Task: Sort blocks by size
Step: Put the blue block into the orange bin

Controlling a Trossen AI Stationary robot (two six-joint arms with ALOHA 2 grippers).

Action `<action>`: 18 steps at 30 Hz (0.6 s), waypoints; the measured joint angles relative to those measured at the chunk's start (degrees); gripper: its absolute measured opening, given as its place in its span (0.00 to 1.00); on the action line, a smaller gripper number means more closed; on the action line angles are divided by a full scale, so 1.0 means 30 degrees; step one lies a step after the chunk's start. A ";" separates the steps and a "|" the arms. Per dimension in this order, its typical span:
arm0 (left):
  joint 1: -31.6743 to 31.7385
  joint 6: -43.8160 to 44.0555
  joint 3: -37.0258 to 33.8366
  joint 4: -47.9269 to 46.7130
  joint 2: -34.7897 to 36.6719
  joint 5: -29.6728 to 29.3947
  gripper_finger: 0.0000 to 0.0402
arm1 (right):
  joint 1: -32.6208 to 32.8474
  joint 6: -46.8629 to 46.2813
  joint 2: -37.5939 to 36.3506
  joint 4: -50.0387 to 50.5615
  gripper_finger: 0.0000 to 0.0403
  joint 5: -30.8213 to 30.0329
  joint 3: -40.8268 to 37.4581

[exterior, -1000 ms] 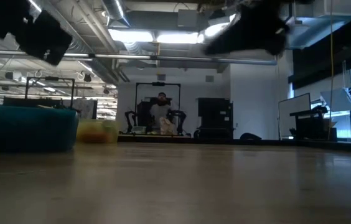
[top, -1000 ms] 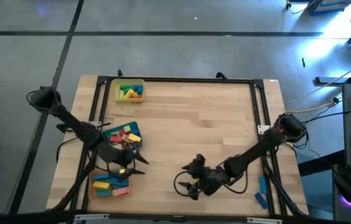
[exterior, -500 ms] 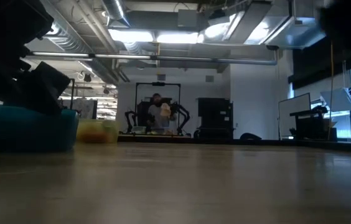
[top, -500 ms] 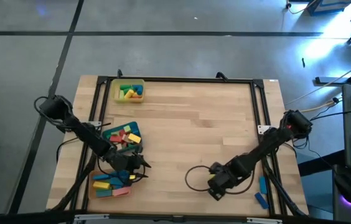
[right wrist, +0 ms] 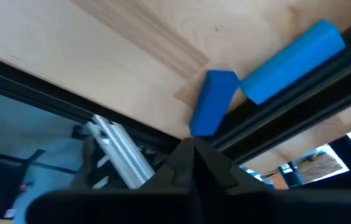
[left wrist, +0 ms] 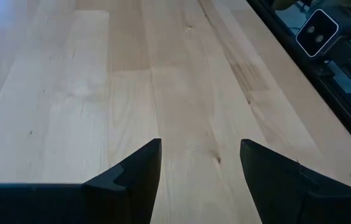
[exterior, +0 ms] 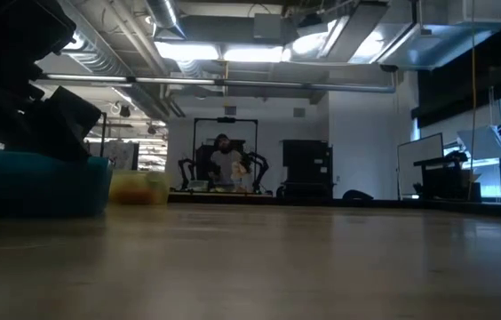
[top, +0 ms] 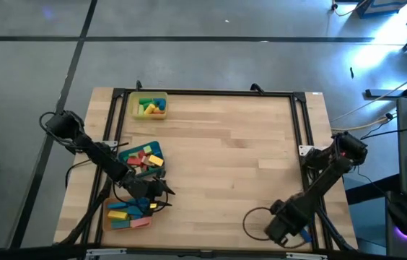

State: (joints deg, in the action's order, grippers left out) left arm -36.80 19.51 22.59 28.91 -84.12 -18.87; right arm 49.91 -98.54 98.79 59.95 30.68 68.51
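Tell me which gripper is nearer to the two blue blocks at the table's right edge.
The right gripper is nearer: it is shut just beside the blue blocks. The left gripper is open far across the table, by the orange tray.

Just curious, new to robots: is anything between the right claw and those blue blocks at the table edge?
Nothing visible. The shut right gripper points straight at the nearer blue block; the black frame rail runs beside it, not between.
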 joint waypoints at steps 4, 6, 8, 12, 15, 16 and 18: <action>0.0000 0.0000 0.0000 -0.0015 0.0000 0.0000 0.50 | 0.1098 -0.0052 0.0440 -0.0033 0.04 -0.0249 0.0000; 0.0000 0.0001 0.0000 -0.0014 0.0000 0.0000 0.50 | 0.1493 -0.0059 0.0771 -0.0020 0.03 -0.0510 -0.0007; 0.0000 0.0007 0.0000 -0.0007 0.0000 0.0000 0.50 | 0.1809 -0.0059 0.1161 -0.0009 0.01 -0.0546 -0.0007; 0.0002 0.0007 0.0003 0.0017 0.0000 0.0000 0.50 | 0.2181 -0.0026 0.2153 0.0029 0.02 -0.0606 -0.0007; 0.0000 0.0007 0.0000 0.0016 0.0000 0.0000 0.50 | 0.2288 -0.0015 0.2791 -0.0234 0.02 -0.0125 -0.0441; 0.0000 0.0007 0.0000 0.0022 0.0000 0.0000 0.50 | 0.2288 -0.0006 0.2984 -0.0458 0.02 0.0147 -0.0673; 0.0000 0.0007 0.0007 0.0022 0.0006 0.0000 0.50 | 0.2279 0.0065 0.3256 -0.0930 0.01 0.0742 -0.1261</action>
State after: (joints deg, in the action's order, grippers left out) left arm -36.80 19.53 22.61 28.97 -84.10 -18.87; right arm 56.75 -98.34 108.56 57.16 32.90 64.73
